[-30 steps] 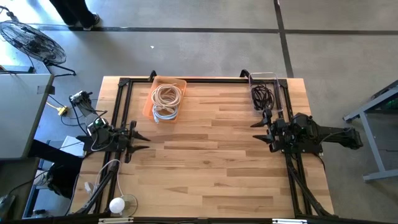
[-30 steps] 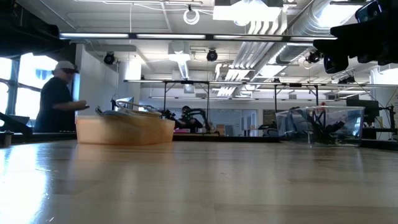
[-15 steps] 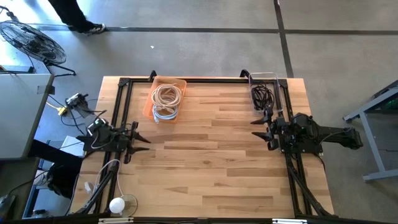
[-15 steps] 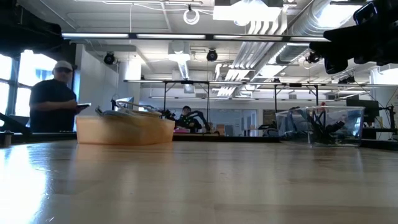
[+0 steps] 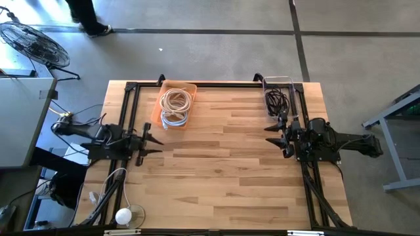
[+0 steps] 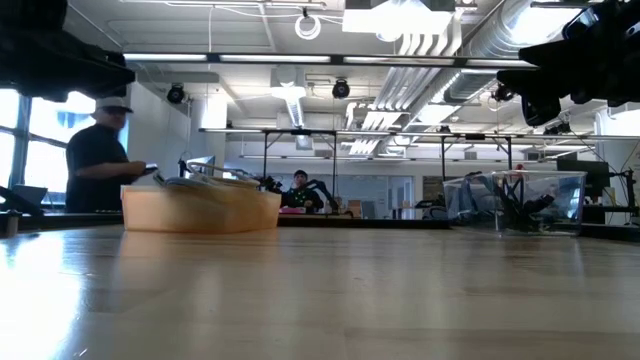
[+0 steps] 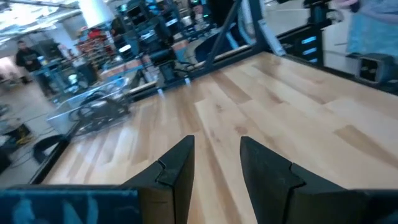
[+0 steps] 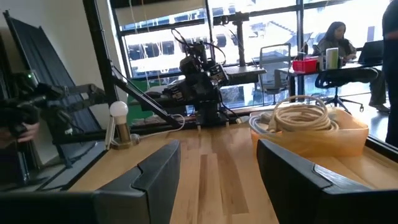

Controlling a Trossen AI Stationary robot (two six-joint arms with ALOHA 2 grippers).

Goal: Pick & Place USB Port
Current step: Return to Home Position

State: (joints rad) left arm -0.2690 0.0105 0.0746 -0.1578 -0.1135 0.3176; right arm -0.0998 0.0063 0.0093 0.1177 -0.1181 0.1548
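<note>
An orange bin on the table's far side holds coiled white cables; it also shows in the right wrist view as the orange bin. A clear bin near the far right corner holds black cables, and shows as the clear bin in the left wrist view. My left gripper hovers open at the table's left edge, nearer than the orange bin. My right gripper hovers open at the right edge, just nearer than the clear bin. Neither gripper holds anything.
Bare wooden table lies between the two arms. A black frame rail runs along the far edge. A lamp with a round bulb stands at the near left corner. A person stands beyond the table.
My left arm has reached out level, and its gripper has moved a little toward the table's far edge and right. My right arm has kept nearly still. The person behind the table has shifted about.
</note>
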